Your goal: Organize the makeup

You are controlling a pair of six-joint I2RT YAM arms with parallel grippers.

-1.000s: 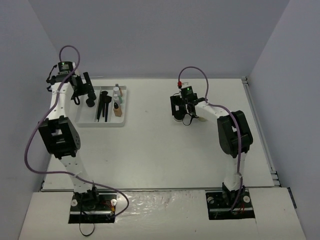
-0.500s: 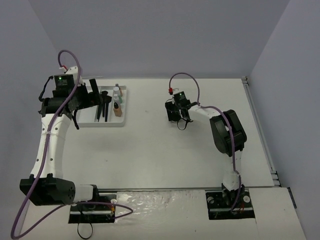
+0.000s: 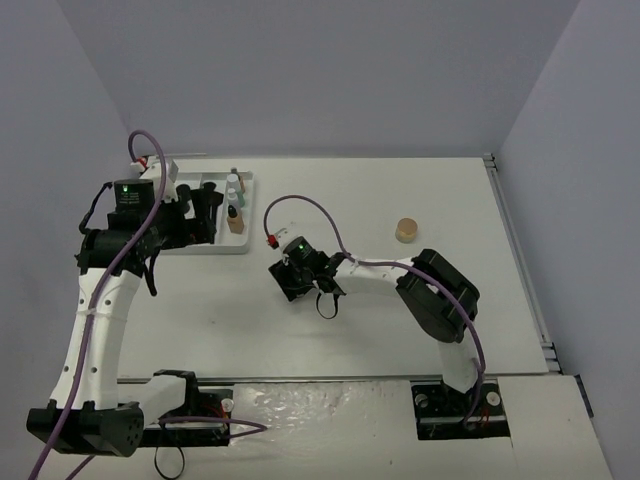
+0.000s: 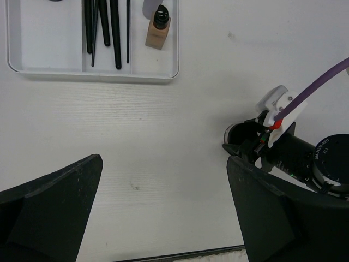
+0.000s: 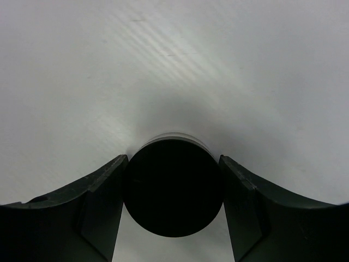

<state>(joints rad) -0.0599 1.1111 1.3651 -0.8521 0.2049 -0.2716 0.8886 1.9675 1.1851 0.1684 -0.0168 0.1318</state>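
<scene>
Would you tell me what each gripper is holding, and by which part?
The right gripper grips a black jar by its sides, one finger each side. The left gripper is open, empty.

Shows a white tray at the far left of the table, with small bottles and a tan bottle in its right compartment. Places the left gripper over the tray's left part, hiding it. Has the right arm stretched leftward, with the right gripper low near mid-table. Shows a tan compact alone, well right of it.
</scene>
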